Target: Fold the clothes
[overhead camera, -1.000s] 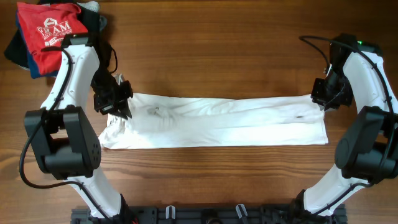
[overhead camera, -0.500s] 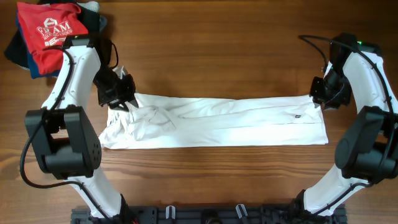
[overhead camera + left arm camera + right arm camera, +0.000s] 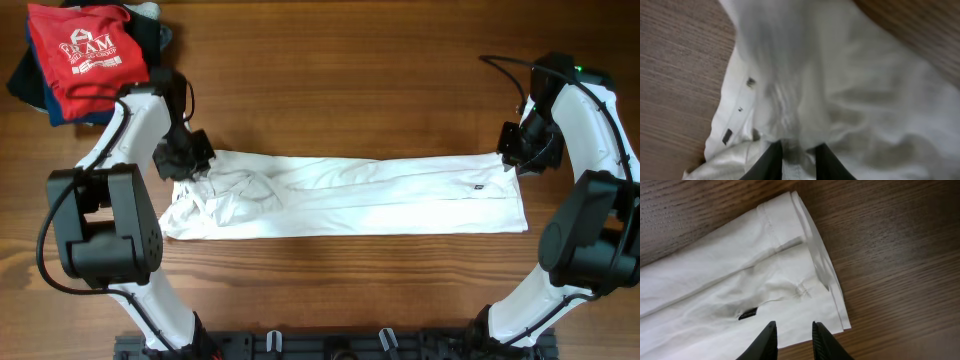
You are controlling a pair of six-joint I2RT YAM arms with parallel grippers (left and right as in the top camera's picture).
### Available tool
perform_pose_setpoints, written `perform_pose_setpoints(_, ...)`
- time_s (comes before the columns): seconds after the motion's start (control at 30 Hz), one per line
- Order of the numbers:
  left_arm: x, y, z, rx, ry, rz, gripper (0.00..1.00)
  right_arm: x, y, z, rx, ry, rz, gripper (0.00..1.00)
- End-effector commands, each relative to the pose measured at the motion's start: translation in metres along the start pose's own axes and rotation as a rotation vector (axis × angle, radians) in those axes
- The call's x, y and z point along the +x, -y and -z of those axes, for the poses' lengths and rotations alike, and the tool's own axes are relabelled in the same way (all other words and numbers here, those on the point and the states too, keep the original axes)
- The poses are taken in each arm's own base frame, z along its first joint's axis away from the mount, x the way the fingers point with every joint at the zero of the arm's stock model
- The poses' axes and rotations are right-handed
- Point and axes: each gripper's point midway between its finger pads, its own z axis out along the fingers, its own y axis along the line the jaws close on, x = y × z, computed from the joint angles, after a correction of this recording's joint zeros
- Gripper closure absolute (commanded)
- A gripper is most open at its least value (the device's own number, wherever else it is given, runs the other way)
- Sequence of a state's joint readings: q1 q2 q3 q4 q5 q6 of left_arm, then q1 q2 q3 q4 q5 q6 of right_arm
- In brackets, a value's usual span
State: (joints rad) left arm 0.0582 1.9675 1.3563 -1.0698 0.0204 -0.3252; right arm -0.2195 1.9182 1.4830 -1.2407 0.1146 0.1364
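The clothes, a white T-shirt (image 3: pixel 380 195), lie folded into a long strip across the table, with a small dark tag (image 3: pixel 478 188) near the right end. My left gripper (image 3: pixel 185 165) is down on the rumpled left end. In the left wrist view its fingers (image 3: pixel 796 146) stand slightly apart, with a ridge of white cloth (image 3: pixel 865 90) lying between them. My right gripper (image 3: pixel 520 160) hovers over the strip's right end. In the right wrist view it (image 3: pixel 794 326) is open above the cloth (image 3: pixel 715 280) near the tag (image 3: pixel 747 313), with nothing between the fingers.
A red T-shirt with white print (image 3: pixel 85 55) lies on dark folded garments (image 3: pixel 25 85) at the far left corner. Bare wooden table (image 3: pixel 340 90) surrounds the strip. The two arm bases stand at the front edge.
Both grippers have parted their jaws. The left one shifted a little along the left end, where the cloth now lies bunched. The right one stayed over the right end.
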Motion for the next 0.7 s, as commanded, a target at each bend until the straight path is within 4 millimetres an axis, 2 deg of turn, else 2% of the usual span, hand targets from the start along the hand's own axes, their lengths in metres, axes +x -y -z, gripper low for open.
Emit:
perform_pose_setpoints(0.0,0.012,-0.035,-0.029,-0.043,-0.045,0.1,0.8,0.001,0.0,0.002,-0.013,0.007,0.001,0.76)
perform_pose_setpoints(0.1,0.003,-0.055,-0.035,-0.018,-0.029,0.208,0.82,0.001,-0.002,0.002,-0.021,0.004,0.002,0.76)
perform_pose_setpoints(0.27,-0.019,-0.044,-0.019,0.115,0.013,0.227,0.76,0.002,-0.01,0.003,-0.072,0.0,0.028,0.76)
perform_pose_setpoints(0.33,-0.026,-0.04,-0.002,0.138,0.052,0.197,0.76,0.002,-0.01,0.003,-0.072,0.001,0.028,0.76)
perform_pose_setpoints(0.4,-0.031,-0.037,0.024,0.161,0.105,0.193,0.75,0.002,-0.01,0.003,-0.073,0.0,0.027,0.75)
perform_pose_setpoints(0.5,-0.027,-0.015,0.07,0.285,0.189,0.151,0.71,0.002,-0.011,0.003,-0.073,0.001,0.027,0.75)
perform_pose_setpoints(0.57,-0.015,0.013,0.095,0.378,0.218,0.081,0.66,0.0,-0.011,0.003,-0.073,0.006,0.027,0.75)
perform_pose_setpoints(0.6,-0.007,0.029,0.1,0.397,0.219,0.036,0.62,0.0,-0.011,0.003,-0.073,0.008,0.027,0.75)
perform_pose_setpoints(0.67,0.01,0.056,0.096,0.391,0.187,-0.04,0.6,0.0,-0.011,0.003,-0.073,0.008,0.027,0.75)
